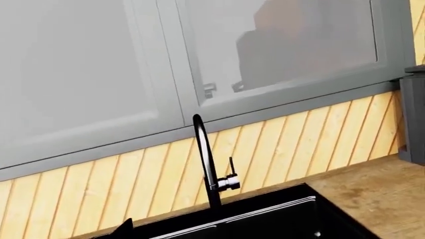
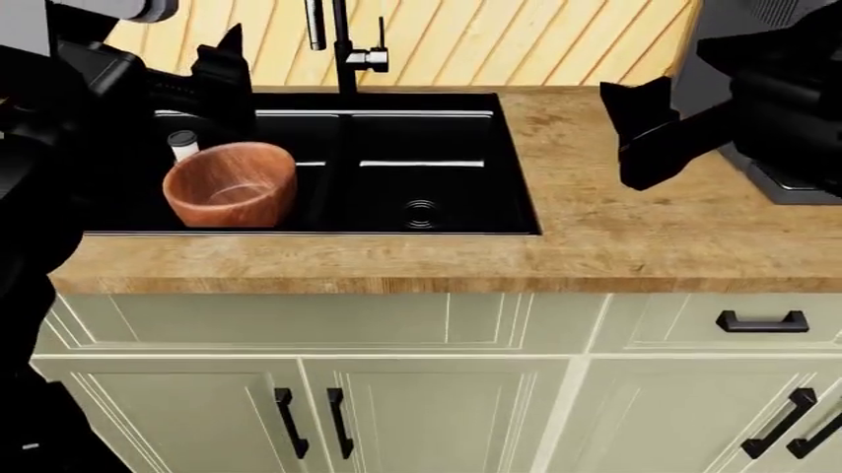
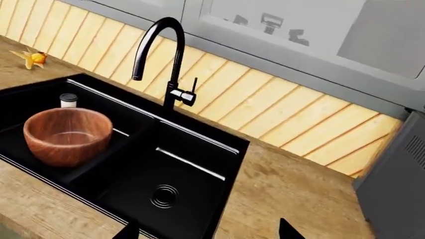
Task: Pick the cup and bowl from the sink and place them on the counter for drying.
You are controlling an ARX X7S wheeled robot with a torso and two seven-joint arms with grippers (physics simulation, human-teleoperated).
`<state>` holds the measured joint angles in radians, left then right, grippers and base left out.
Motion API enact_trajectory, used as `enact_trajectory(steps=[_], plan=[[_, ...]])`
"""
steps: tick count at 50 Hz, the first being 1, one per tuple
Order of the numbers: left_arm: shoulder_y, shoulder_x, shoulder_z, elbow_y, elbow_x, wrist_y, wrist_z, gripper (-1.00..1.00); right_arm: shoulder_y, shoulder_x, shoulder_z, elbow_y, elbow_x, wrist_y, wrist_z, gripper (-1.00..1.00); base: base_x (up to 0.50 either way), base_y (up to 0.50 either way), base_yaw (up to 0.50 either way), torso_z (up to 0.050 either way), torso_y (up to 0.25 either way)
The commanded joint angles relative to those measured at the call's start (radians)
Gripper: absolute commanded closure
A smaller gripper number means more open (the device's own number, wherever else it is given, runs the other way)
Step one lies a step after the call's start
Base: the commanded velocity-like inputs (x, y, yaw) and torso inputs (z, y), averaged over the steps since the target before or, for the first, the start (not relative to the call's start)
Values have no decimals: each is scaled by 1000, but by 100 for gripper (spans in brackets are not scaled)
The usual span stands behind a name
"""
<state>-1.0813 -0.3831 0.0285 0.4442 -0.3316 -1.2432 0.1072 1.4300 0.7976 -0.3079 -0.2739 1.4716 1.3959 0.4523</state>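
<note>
Bowl (image 2: 232, 184) left-centre of head frame, in left basin of sink (image 2: 435, 222); cup (image 2: 183, 146) just behind. I judge bowl stiff, heavyish: pinch thick rim (cup crushable). Right gripper (image 3: 206, 230) fingers apart; left gripper (image 2: 217, 79) unclear.

A wall of pale diagonal wooden planks (image 3: 279, 107) runs across the upper part of the right wrist view, with grey frosted-glass wall cabinets (image 1: 199, 64) filling the top of the left wrist view above it. Low in the head view stand cream base cabinets (image 2: 435, 394) with black bar handles (image 2: 762, 321). Light is soft and even throughout.
</note>
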Motion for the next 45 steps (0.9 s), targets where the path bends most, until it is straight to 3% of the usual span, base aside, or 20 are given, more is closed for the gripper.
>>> enact_trajectory(steps=[1,7,13,18,35,45], plan=[[24,-7,14,22,-10,-28,-1,-100,-34,6,25,24,118,-4,84,-100,0,0,0,50,55],[20,-8,9,23,-14,-34,-3,-100,-20,2,36,11,64,-47,17,-100,0,0,0,50,57],[20,-8,15,18,-13,-34,-7,-100,-42,-10,81,42,96,-102,50,-100,0,0,0,50,57],[21,0,2,21,-21,-27,-5,-100,-73,2,87,5,81,-120,5,-100,0,0,0,7,11],[21,-5,7,40,-27,-23,-9,-100,-75,9,78,-11,75,-130,-13,-100,6,500,0,0,0],[35,-7,14,42,-28,-8,-9,-100,-90,14,72,-28,56,-144,-40,-100,338,479,0,0,0]])
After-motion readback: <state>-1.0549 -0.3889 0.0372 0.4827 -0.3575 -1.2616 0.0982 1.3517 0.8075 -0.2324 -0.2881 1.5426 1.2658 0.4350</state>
